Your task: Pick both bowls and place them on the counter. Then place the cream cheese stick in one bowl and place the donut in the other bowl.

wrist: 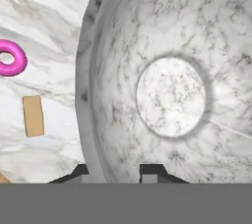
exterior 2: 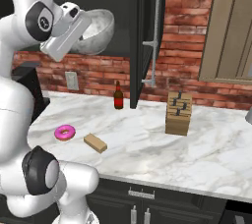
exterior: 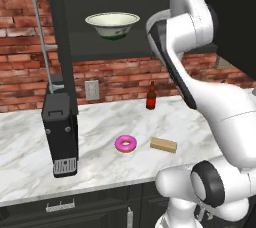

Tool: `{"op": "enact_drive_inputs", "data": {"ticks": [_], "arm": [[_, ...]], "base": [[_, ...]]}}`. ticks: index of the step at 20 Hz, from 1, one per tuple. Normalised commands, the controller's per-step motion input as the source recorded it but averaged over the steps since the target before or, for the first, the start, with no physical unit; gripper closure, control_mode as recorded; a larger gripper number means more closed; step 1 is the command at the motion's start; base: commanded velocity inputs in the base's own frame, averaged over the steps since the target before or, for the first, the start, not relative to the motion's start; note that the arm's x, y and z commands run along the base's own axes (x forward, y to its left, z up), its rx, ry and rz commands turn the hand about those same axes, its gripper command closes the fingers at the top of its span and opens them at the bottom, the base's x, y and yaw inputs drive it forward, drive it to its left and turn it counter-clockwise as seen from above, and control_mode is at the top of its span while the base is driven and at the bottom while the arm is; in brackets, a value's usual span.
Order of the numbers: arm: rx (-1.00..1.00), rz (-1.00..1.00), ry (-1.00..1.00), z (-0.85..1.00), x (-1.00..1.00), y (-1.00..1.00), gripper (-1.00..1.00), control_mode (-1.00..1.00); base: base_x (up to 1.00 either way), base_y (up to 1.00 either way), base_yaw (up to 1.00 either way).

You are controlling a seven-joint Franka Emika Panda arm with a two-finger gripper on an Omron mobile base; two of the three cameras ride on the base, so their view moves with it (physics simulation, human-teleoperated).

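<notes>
Hand (wrist: 115,173) clamped on marbled bowl (wrist: 172,70) rim, donut (exterior: 125,144), cream cheese stick (exterior: 163,145) on counter (exterior: 100,122), no legible writing

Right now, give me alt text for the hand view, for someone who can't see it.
The tool straddles the rim of the grey marbled bowl, one fingertip on each side, its inside seen close up. To the left, below on the white marble counter, lie the pink donut and the tan cream cheese stick.

A grey-white marbled bowl (wrist: 172,70), a cream bowl (exterior: 112,24) with green marks, a pink-iced donut (exterior: 125,144) and a tan block (exterior: 163,145) are seen above a white, grey-veined bench (exterior: 100,127).
</notes>
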Motion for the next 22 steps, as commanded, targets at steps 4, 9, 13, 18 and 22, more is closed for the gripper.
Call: {"op": "enact_drive_inputs", "data": {"ticks": [4, 9, 13, 18, 22], "arm": [[0.00, -0.11, 0.00, -0.71, -1.00, 0.00, 1.00, -1.00], [0.00, -0.10, 0.03, -0.67, -0.97, 0.00, 1.00, -1.00], [0.00, -0.07, 0.11, -0.78, -0.65, -0.12, 1.00, -1.00], [0.00, -0.06, 0.18, -0.71, -0.09, -0.32, 1.00, -1.00], [0.00, -0.01, 0.06, -0.50, 0.00, -0.36, 1.00, -1.00]], "base": [[0.00, 0.00, 0.00], [0.00, 0.00, 0.00], [0.00, 0.00, 0.00], [0.00, 0.00, 0.00], [0.00, 0.00, 0.00]]}}
